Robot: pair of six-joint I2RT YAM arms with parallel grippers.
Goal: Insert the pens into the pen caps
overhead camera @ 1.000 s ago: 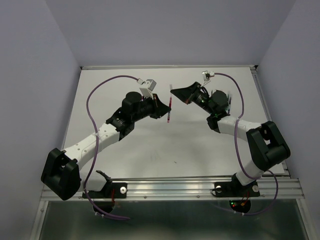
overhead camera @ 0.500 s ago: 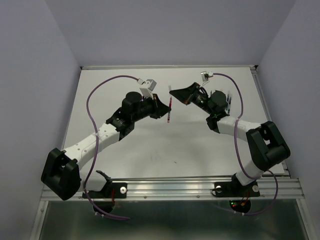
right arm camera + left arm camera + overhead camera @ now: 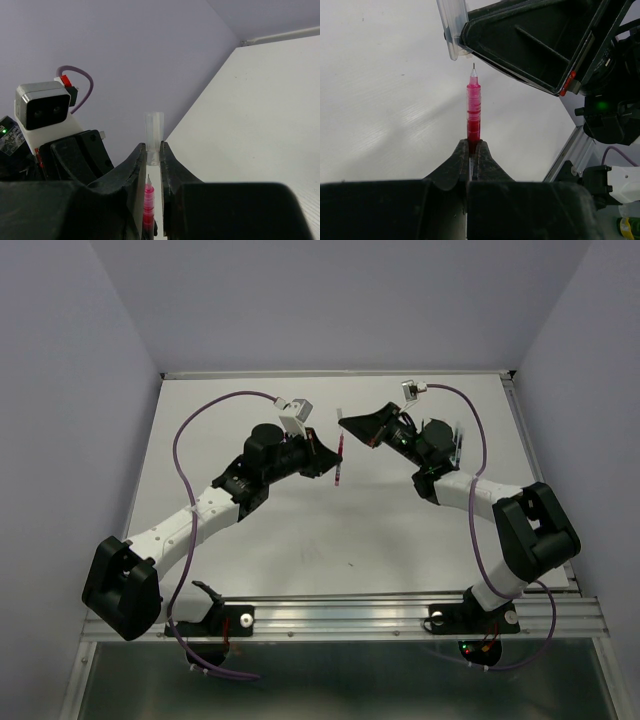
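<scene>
Left tool (image 3: 472,149) pinches red pen (image 3: 473,112), tip near cap (image 3: 451,25).

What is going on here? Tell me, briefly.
The left arm's jaws are shut on a pinkish-red pen, gripping its middle so that the fine tip points toward the right arm. The right arm's jaws pinch a clear pen cap. Both things are held up off the table. The pen's tip sits just short of the cap's end and is not yet inside it.
</scene>
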